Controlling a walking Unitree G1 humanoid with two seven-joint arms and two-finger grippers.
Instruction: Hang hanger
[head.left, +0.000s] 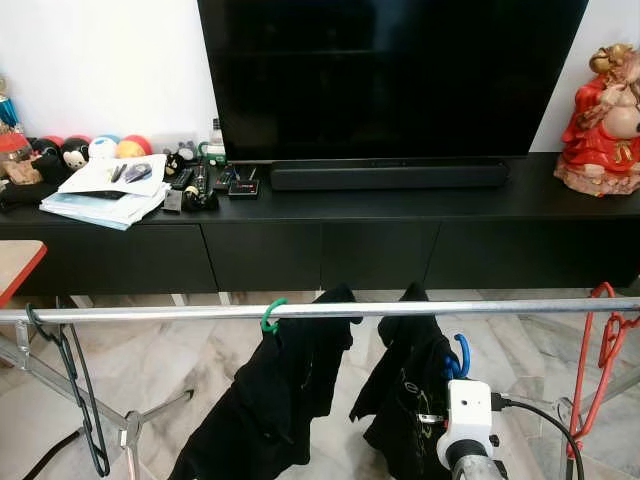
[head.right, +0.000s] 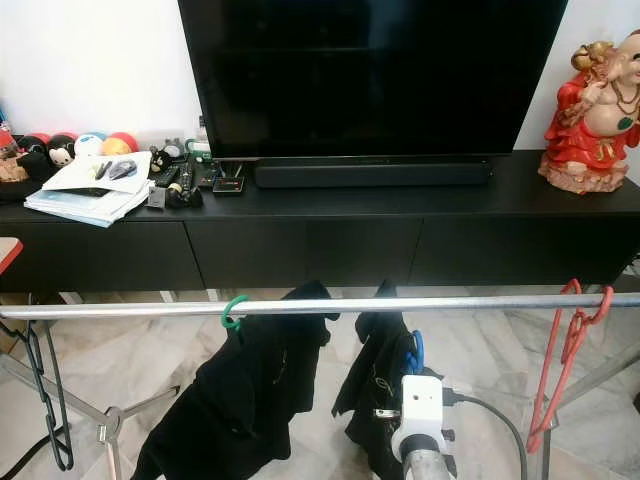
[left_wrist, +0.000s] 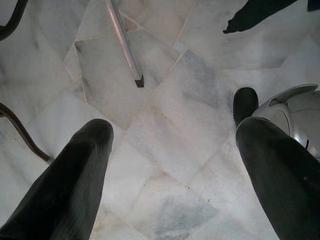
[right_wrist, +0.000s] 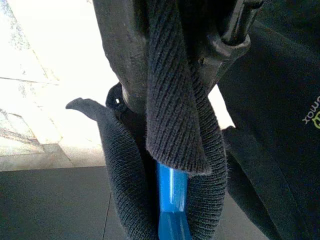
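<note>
A blue hanger (head.left: 460, 355) carries a black garment (head.left: 405, 400); its hook sits just below the silver rail (head.left: 150, 314) of the drying rack. My right gripper (right_wrist: 175, 45) is shut on the hanger's neck (right_wrist: 171, 200), with the ribbed black collar (right_wrist: 175, 110) bunched around it. The right arm's white wrist (head.left: 468, 415) rises from below, beside the garment. On the rail to the left, a green hanger (head.left: 270, 315) holds another black garment (head.left: 270, 400). My left gripper (left_wrist: 172, 160) hangs open over the marble floor (left_wrist: 165, 100), holding nothing.
A red hanger (head.left: 600, 340) hangs at the rail's right end, a black one (head.left: 70, 380) at its left. Rack legs (head.left: 100, 405) splay on the floor. Behind stands a black TV console (head.left: 400, 250) with a TV (head.left: 390, 70), soundbar, papers and a red figurine (head.left: 605, 115).
</note>
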